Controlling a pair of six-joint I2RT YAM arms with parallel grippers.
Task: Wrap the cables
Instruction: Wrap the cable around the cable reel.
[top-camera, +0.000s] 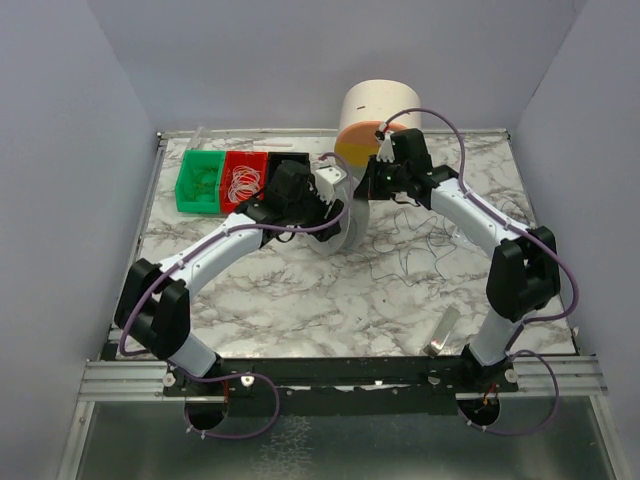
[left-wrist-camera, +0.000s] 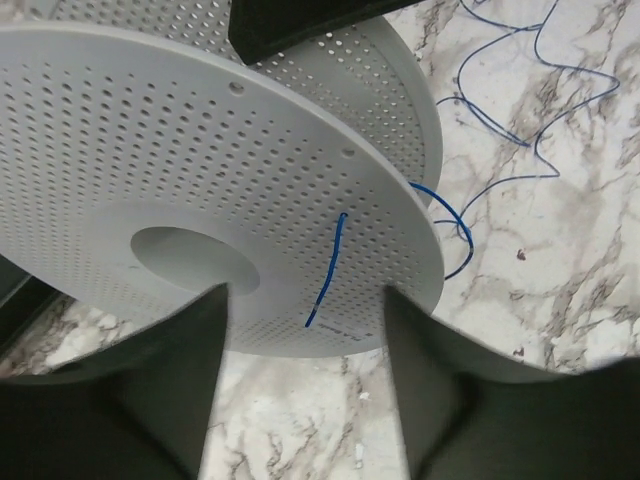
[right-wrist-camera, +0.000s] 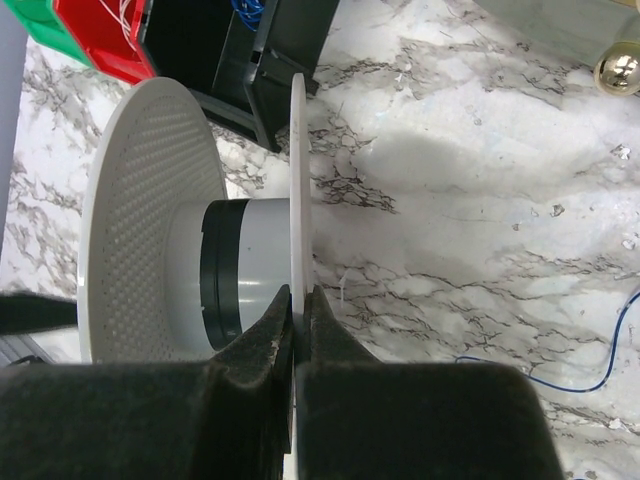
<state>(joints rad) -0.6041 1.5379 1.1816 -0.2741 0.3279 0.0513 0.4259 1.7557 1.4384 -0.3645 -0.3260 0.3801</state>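
**We hold the spool, winding barely begun**

The fingers of our right gripper (right-wrist-camera: 298, 310) clamp one flange rim of the grey spool (right-wrist-camera: 150, 210); those of our left gripper (left-wrist-camera: 305, 305) stand apart, empty, facing it. An end of the cable (left-wrist-camera: 326, 270) pokes through a flange, while most sprawls loose on the marble table (left-wrist-camera: 560, 300): nearly all the wrapping remains, we judge.

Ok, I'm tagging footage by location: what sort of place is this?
Probably a robotics lab test cell: plain grey walls enclose a marble-patterned tabletop, two robot arms are bolted to its aluminium rail, and green and red plastic bins sit at the back.
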